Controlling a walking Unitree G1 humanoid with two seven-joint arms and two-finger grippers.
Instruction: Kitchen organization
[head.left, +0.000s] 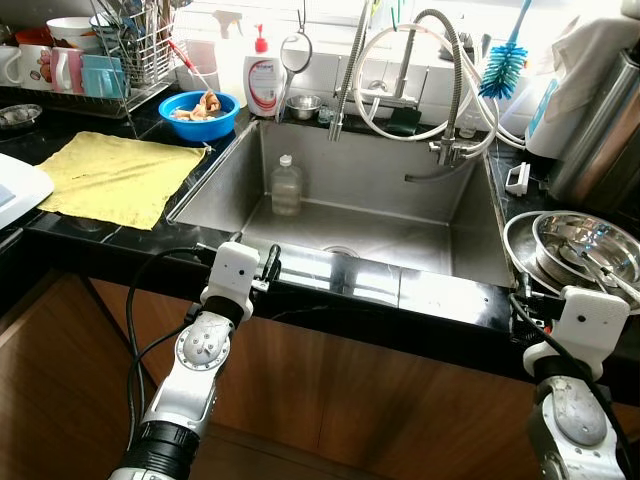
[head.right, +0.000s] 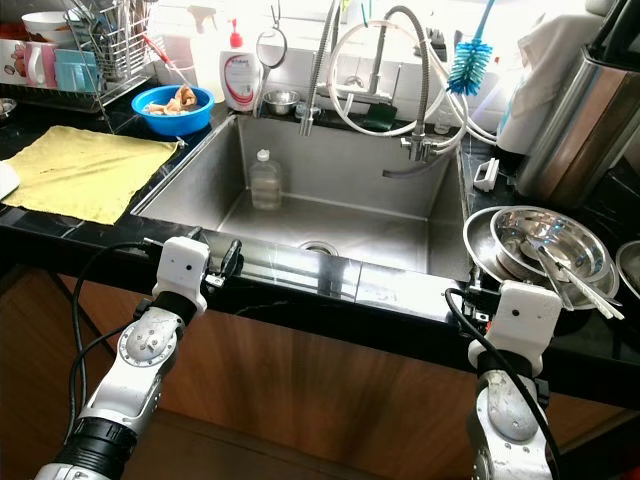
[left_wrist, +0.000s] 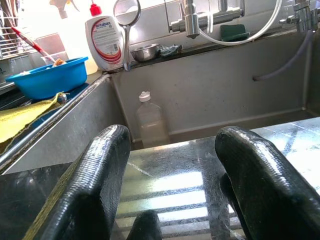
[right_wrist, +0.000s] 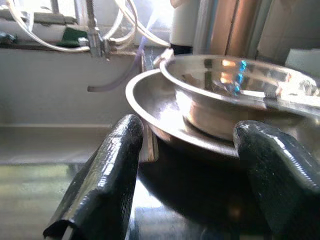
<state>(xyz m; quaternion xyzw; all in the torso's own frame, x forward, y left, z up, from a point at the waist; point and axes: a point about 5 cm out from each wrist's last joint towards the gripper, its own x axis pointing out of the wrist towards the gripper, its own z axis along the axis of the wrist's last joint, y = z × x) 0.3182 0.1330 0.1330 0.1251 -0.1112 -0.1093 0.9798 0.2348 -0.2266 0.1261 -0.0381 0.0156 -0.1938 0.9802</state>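
Note:
A steel sink (head.left: 440, 215) is set into the black counter in front of me. A clear plastic bottle (head.left: 286, 186) with a white cap stands upright inside it near the left wall. My left gripper (left_wrist: 174, 134) is open just above the counter's front edge, at the sink's front-left corner, pointing at the bottle (left_wrist: 151, 122). My right gripper (right_wrist: 192, 125) is open low over the counter at the sink's front-right corner. It faces stacked steel bowls (head.left: 585, 250) with utensils lying in the top one. Neither gripper holds anything.
A yellow cloth (head.left: 115, 175) lies left of the sink. Behind it stand a blue bowl with food scraps (head.left: 198, 113), a soap bottle (head.left: 264, 78), a small steel bowl (head.left: 303, 104) and a dish rack with mugs (head.left: 70, 65). Faucet hoses (head.left: 420, 80) hang over the sink.

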